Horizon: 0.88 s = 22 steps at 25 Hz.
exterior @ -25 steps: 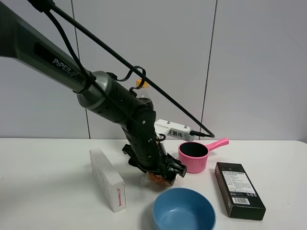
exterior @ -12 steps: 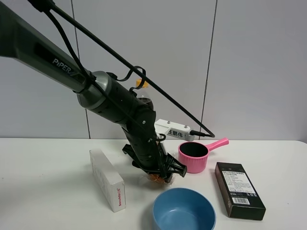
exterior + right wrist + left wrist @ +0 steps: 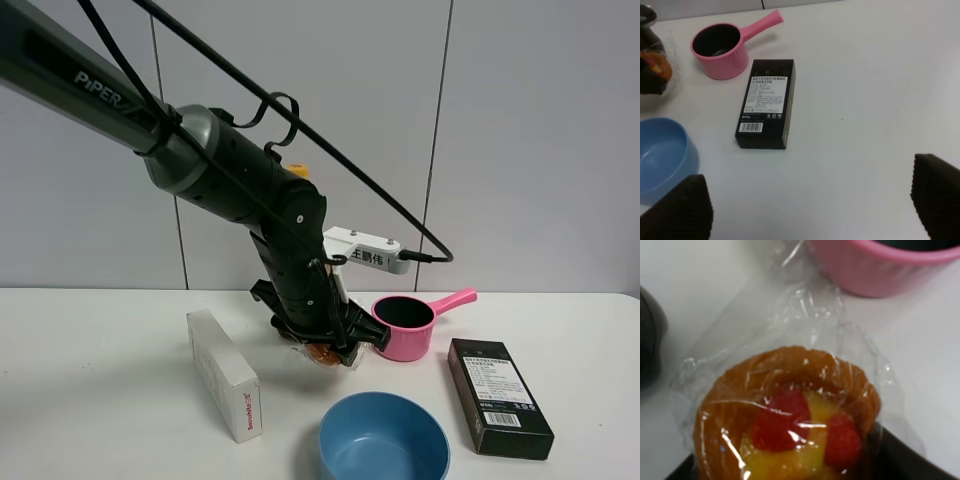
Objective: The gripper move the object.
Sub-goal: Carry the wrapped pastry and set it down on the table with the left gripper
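White desk [image 3: 100, 420], running back to a pale panelled wall.

Dark grey left arm [image 3: 200, 175], marked "PiPER", slants down from the upper left toward mid-desk, with black cables looped over it. A white label plate [image 3: 365, 260] sticks out beside the wrist.

White carton [image 3: 225, 375], long and lying on its narrow side, sits left of centre, angled toward the near edge.

Black box [image 3: 498, 396] lies flat toward the right edge with its printed label and barcode up.

Blue bowl [image 3: 384, 437] stands upright at the near edge, just right of centre, partly cut off by the frame.

Pink saucepan [image 3: 404, 327] stands upright behind the bowl toward the far edge, dark inside, its handle pointing to the far right corner.

Left end effector [image 3: 335, 350] points down between carton and saucepan, clenched on the pastry [image 3: 322, 354].

Right end effector [image 3: 810, 200] is released, its two dark ribbed pads [image 3: 677, 210] spread wide over the right part of the desk.

The pastry is golden-brown with red spots on a yellow centre, in crinkly clear wrap. It is mid-desk, just beside the saucepan and behind the bowl, and looks to hang just clear of the surface.
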Each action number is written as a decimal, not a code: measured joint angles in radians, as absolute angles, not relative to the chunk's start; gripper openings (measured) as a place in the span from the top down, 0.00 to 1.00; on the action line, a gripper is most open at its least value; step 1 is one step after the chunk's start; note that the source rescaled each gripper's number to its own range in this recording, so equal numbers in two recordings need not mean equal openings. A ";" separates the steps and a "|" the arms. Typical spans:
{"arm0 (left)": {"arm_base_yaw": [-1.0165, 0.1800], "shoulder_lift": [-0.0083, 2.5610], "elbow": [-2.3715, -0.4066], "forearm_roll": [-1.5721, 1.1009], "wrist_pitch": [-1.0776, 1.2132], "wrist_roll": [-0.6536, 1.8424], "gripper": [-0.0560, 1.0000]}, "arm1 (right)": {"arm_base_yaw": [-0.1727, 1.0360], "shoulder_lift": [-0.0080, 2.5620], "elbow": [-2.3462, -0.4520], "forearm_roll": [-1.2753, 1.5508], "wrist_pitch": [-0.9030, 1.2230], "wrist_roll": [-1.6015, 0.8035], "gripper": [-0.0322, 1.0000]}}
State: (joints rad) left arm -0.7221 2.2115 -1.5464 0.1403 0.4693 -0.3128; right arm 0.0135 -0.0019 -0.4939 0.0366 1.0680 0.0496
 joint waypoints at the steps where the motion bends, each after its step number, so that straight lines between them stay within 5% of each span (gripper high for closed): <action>1: -0.727 2.200 -1.546 0.139 0.484 -0.305 0.89 | 0.013 -0.002 -0.494 0.037 1.068 0.050 0.00; 16: -0.845 1.863 -1.546 0.141 0.916 -0.175 0.91 | 0.013 -0.002 -0.494 0.037 1.068 0.050 0.00; 22: -0.766 1.705 -1.545 0.141 1.118 -0.207 0.91 | 0.013 -0.002 -0.494 0.037 1.068 0.050 0.00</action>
State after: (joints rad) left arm -0.7662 1.7050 -1.5455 0.1415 1.1181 -0.2069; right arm 0.0135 -0.0019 -0.4939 0.0366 1.0680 0.0496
